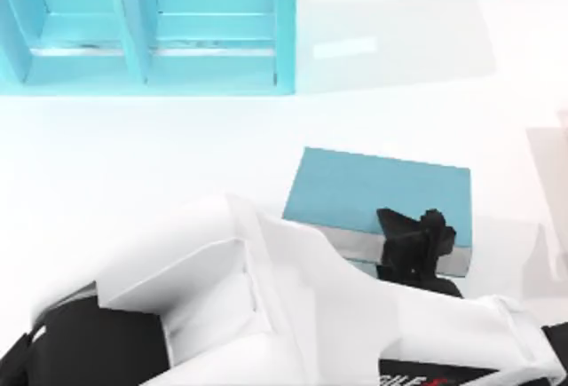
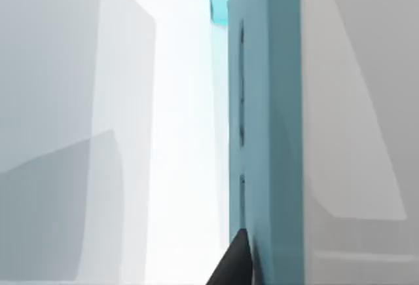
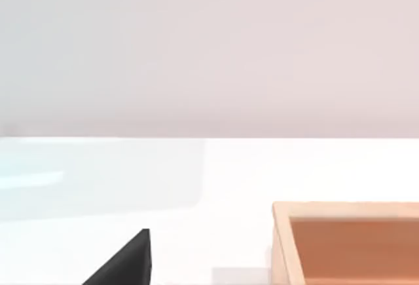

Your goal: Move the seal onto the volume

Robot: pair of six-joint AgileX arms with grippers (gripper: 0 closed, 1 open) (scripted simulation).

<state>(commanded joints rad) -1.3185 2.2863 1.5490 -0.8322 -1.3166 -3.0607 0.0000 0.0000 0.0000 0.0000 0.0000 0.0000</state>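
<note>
The volume (image 1: 373, 193) is a flat teal book with white page edges, lying right of the table's middle. My left arm reaches across from the lower left, and its black gripper (image 1: 415, 242) hangs over the book's near edge. The left wrist view has the book's teal side (image 2: 265, 134) close up, with a dark part of that gripper (image 2: 234, 262) right against it. The seal is hidden; I cannot tell whether it sits under the gripper. My right arm (image 1: 524, 342) stays at the lower right, and a dark wedge of its gripper (image 3: 127, 262) shows low over the table.
A big teal shelf unit (image 1: 151, 27) with compartments stands at the back left. An orange wooden box (image 3: 350, 246) sits on the table ahead of my right gripper. The left arm's white links (image 1: 266, 297) cover much of the near table.
</note>
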